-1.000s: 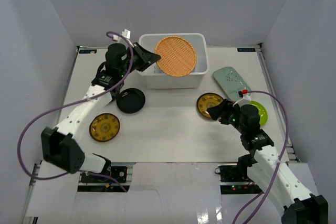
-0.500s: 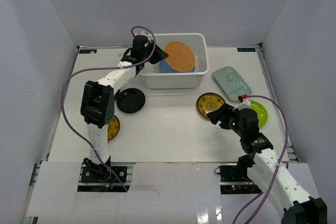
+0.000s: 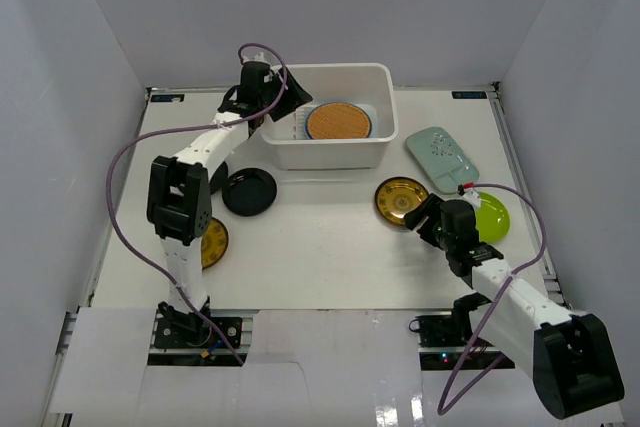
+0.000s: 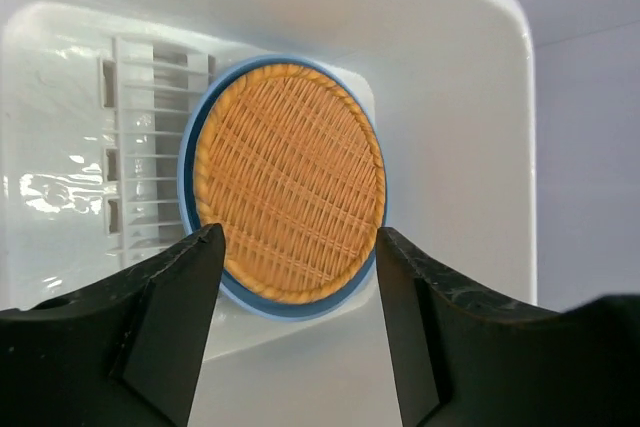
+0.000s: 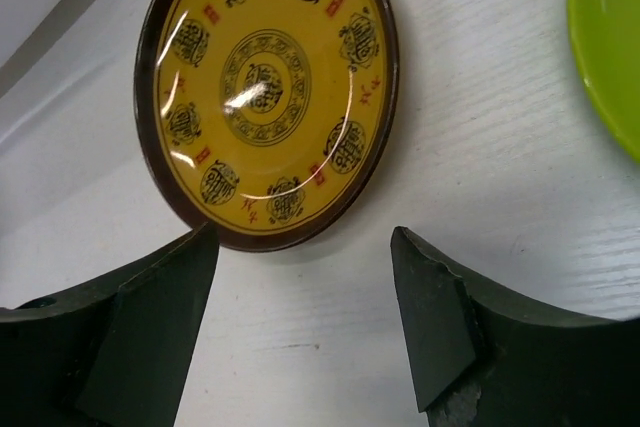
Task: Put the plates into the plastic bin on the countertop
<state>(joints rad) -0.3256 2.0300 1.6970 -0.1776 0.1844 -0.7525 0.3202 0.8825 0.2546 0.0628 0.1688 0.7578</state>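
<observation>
countertop (image 3: 320, 257): white, grey walls round it.
plastic bin (image 3: 331, 156): centre of the far edge, long axis left-right, open top up.
my left gripper (image 4: 297, 237): over the bin's left end, pointing down into it, fingers spread, nothing between them. A second ago they were clamped on the woven plate.
my right gripper (image 5: 302, 237): low near the right edge, fingers spread, pointing at the gold plate's near rim, which sits just ahead of the gap; closer in than a second ago.
pale green oblong plate (image 3: 441, 158): right of the bin, long axis from far-left to near-right.
woven plate (image 3: 338, 121): flat in the bin, face up, on the light blue plate (image 4: 188, 162). Before, it was tilted above the bin.
lime green plate (image 3: 492, 215): near the right edge.
black plate (image 3: 249, 191): just near of the bin's left corner.
gold plate (image 3: 400, 199): right of centre, face up.
second gold plate (image 3: 214, 244): left side, partly hidden behind my left arm.
</observation>
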